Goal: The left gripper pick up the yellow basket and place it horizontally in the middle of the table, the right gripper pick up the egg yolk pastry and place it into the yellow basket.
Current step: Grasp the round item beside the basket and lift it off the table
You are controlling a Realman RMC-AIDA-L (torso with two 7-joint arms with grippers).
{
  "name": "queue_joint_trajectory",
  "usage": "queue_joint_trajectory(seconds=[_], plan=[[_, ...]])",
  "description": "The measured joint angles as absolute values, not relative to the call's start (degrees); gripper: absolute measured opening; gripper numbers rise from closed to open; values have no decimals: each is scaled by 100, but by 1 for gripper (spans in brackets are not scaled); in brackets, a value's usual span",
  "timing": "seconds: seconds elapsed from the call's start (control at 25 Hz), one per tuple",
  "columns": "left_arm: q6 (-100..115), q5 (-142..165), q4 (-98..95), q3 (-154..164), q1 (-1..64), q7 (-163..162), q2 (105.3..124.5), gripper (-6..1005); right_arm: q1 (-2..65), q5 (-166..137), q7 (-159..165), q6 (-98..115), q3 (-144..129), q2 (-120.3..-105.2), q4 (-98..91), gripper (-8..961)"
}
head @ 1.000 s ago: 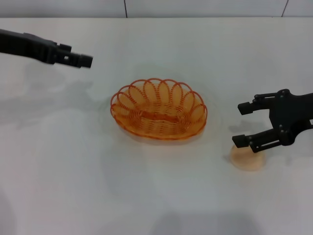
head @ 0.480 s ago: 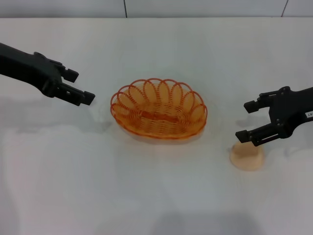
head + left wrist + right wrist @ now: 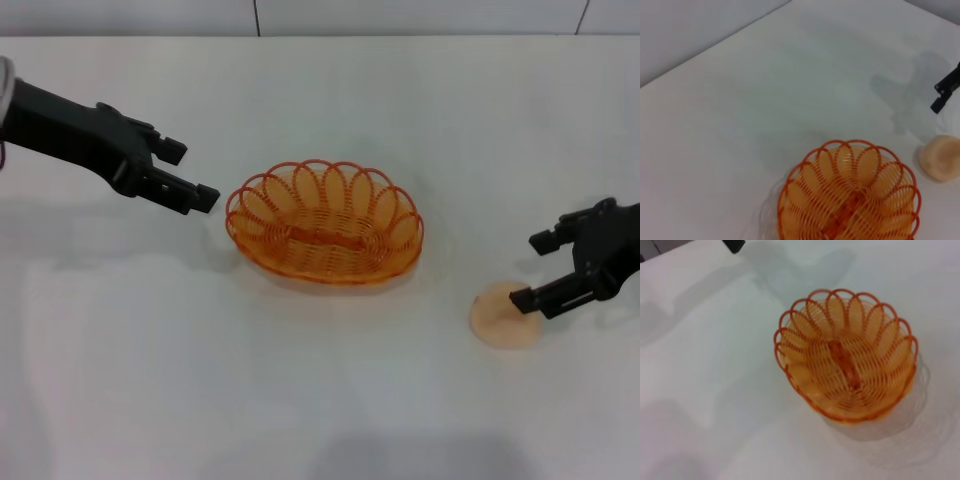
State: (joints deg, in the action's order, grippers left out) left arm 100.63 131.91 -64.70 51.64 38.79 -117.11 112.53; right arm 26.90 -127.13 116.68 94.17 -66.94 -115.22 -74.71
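Left gripper (image 3: pixel 187 176): just left of the basket (image 3: pixel 324 222), 2 fingers apart, holding nothing, not touching the rim. Basket: upright at the middle of the table (image 3: pixel 300 400). Pastry (image 3: pixel 506 314): on the table, right of the basket and apart from it. Right gripper (image 3: pixel 534 270): fingers apart, over the pastry's right side.

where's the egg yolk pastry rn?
Head view: egg yolk pastry sits on the table, right of the yellow basket, just below the open right gripper.

Left gripper (image 3: pixel 192 176) moved nearer yellow basket (image 3: pixel 324 223); right gripper (image 3: pixel 533 271) moved rightward and lower, over egg yolk pastry's right side.
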Motion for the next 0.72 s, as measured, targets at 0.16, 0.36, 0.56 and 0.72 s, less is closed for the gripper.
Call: queue_joint_trajectory(seconds=[0.16,0.36,0.56,0.72], plan=[[10052,13214,-6454,5167,3928,-11713,11301,871,2690,-12723,11731,9377,-6983,-11530,-7489,869],[10031,13223,-6444,5168,3965,-11715,11343,871,2734,-12868,11812,9271,-7251,-11538,-7455,869],[10018,13233,-6442,5168,3962,-11716,11365,871,2747,-12990,11860,9119,-7345,-11540,-7368,794],[10018,13236,-6442,5168,3944,-11724,11365,871,2728,-13033,11860,9072,-7355,-11540,-7345,773]])
